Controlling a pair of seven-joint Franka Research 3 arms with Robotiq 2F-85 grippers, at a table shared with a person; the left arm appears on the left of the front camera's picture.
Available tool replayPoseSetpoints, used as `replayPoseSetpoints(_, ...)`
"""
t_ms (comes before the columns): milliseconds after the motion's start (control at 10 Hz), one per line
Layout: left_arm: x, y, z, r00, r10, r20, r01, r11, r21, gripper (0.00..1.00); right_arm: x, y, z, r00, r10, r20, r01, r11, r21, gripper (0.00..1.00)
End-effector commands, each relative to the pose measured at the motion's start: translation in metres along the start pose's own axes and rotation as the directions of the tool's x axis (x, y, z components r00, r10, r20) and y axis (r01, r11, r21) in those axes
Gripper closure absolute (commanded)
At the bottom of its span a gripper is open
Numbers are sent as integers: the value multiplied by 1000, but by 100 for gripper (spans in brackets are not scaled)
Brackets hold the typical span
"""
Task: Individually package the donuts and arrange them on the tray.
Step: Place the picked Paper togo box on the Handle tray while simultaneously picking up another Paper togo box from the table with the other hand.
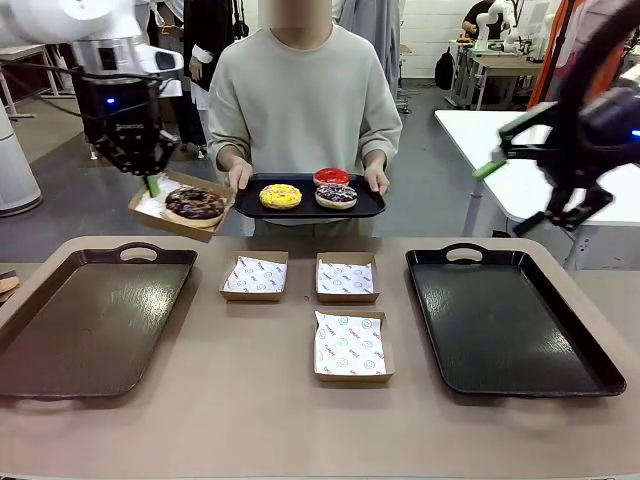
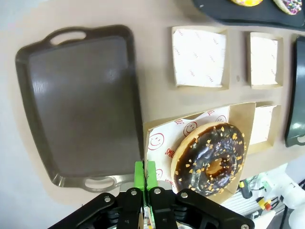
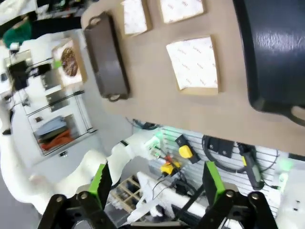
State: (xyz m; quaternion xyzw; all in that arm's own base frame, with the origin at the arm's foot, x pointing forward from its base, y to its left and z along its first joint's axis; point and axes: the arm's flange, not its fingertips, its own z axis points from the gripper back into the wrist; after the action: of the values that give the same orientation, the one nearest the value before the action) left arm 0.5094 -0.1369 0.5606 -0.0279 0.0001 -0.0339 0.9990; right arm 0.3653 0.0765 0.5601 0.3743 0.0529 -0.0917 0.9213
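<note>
- far left on the tan surface (image 1: 200,420): a large dark tray (image 1: 90,320) with a handle at each end.
- above that tray's far corner, up off the surface: left gripper (image 2: 145,174), clenched on the edge of a cardboard box (image 2: 240,114) lined with smiley-printed paper, green pads pressed together over the rim.
- inside that airborne box: the chocolate-brown donut (image 1: 195,205) with sprinkles, lying flat on the paper.
- centre, at the far side: a person (image 1: 305,100) holding a small black tray (image 1: 300,211) by both ends, roughly level.
- on that small tray: yellow donut (image 1: 280,196) toward picture left, glossy red donut (image 1: 331,177) farther back, dark purple donut (image 1: 336,196) with sprinkles just in front of the red one.
- middle of the surface: a paper-lined box (image 1: 254,277), a second box (image 1: 347,278) just beside it, and a third box (image 1: 350,346) nearer the robot, in line with the second.
- right of the boxes: a second large dark tray (image 1: 510,320), flat on the surface.
- far right, high above the surface: right gripper (image 3: 156,181), released, fingers spread wide with nothing between them.
</note>
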Motion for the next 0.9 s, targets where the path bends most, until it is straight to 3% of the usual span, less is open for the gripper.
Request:
replayPoseSetpoints(0,-24,23,-16,1000,-15,27,16,999,-37,99,30,20,-41,999,-42,5,42,988,-152,0)
replayPoseSetpoints(200,-40,51,-27,999,-5,35,5,1000,-12,99,51,44,-98,998,-43,52,57,955,-291,0)
replayPoseSetpoints(400,-49,76,-41,999,30,27,-29,999,-28,99,57,54,-139,998,-43,52,58,937,-345,0)
replayPoseSetpoints(800,-57,102,-66,1000,10,-24,-11,1000,-14,99,47,39,-161,998,-60,13,60,922,-381,0)
